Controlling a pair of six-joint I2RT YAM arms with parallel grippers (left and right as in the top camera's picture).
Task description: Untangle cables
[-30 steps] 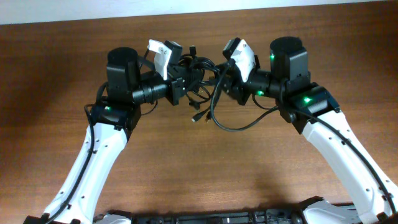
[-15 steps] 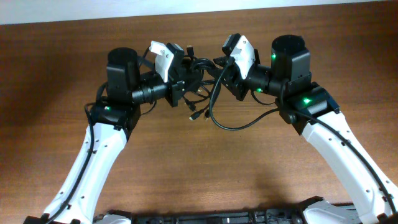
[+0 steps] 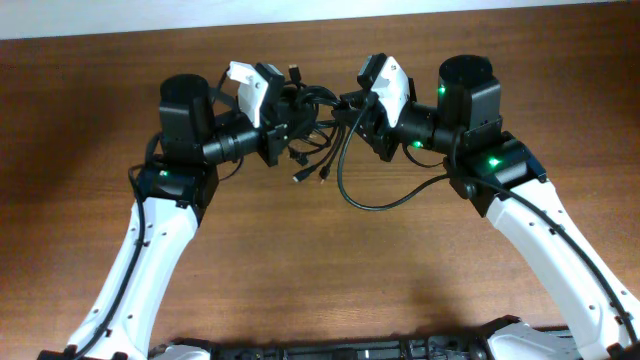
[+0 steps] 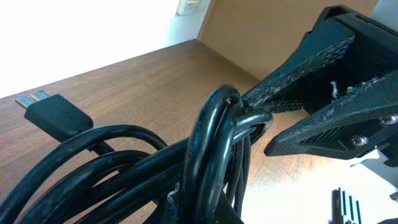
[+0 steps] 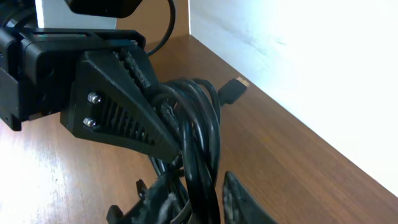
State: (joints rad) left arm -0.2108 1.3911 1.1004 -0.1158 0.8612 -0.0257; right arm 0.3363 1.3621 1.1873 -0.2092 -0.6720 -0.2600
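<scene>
The cables (image 3: 312, 108) are a knotted black bundle held above the table between my two grippers. Two plug ends (image 3: 300, 176) dangle. My left gripper (image 3: 285, 112) is shut on the left side of the bundle. In the left wrist view the cables (image 4: 186, 162) hide its jaws, and a USB plug (image 4: 55, 114) sticks out to the left. My right gripper (image 3: 352, 115) has strands (image 5: 200, 155) running between its fingers (image 5: 202, 199), with a gap showing beside the right finger. The left gripper's finger (image 5: 118, 106) pinches the same strands.
The brown wooden table (image 3: 320, 270) runs to a white wall along its far edge (image 3: 120, 30). Both white arms reach in from the near edge. The right gripper's fingers (image 4: 311, 99) sit close in front of the left wrist camera.
My left arm has moved left and slightly away with the bundle, stretching it out from the right gripper. The dangling plugs shifted left. The right arm barely moved.
</scene>
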